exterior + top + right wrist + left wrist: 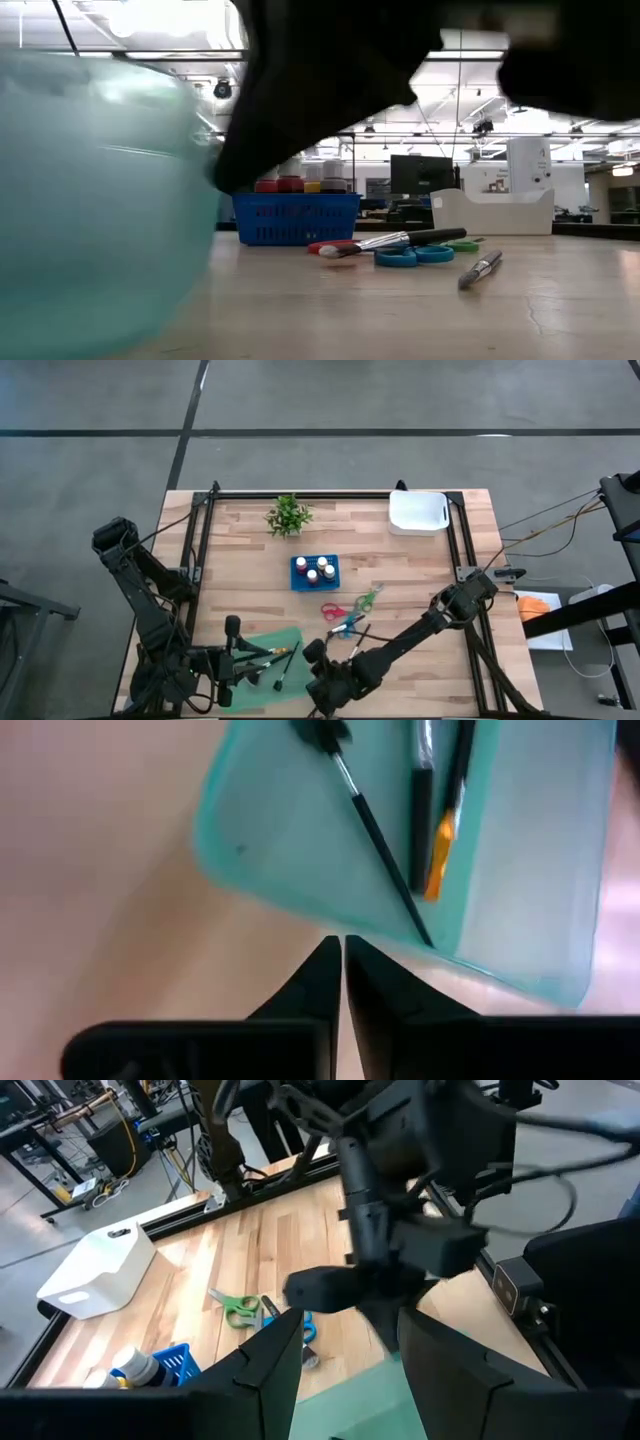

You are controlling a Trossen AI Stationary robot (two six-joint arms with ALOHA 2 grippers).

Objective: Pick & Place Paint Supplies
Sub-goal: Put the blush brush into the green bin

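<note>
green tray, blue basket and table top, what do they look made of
Green tray: looks like translucent frosted plastic; the pale surface shows through it and its rim is rounded.
Blue basket: probably moulded plastic, with a fine open grid in its wall.
Table top: wood, seemingly butcher-block, with joined strips and visible grain, matte.

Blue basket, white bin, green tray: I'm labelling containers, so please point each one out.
Blue basket (298,581): high view, its left rim.
White bin (417,511): high view, its bare floor.
Green tray (270,840): right wrist view, bare floor beside the brushes.
</note>
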